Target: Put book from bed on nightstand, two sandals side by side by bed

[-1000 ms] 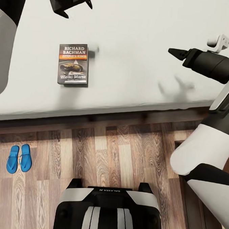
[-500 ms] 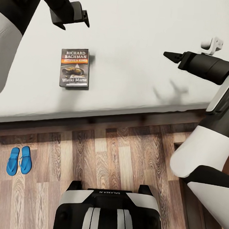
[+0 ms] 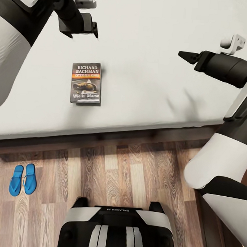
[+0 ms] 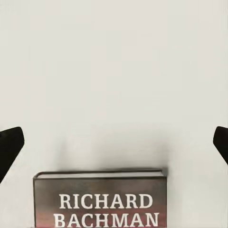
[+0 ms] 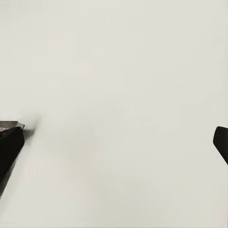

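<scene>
Two sandals (image 3: 21,179) lie side by side on the wood floor just off the bed (image 3: 151,26) frame, so that half of the task looks settled to me; the book (image 3: 86,83) is what I am after. It lies flat and face up on the pale mattress, near the edge on my side. My left gripper (image 3: 79,24) hangs over the mattress just beyond the book's top edge, fingers spread wide with nothing between them; in the left wrist view the fingertips (image 4: 9,145) flank the book's top edge (image 4: 100,175) with room to spare. I judge the best approach is to come down squarely over that top edge, one finger either side of the width, and close only once the thick hardcover sits well in. My right gripper (image 3: 186,55) hovers well apart over bare mattress, also spread and empty.
</scene>
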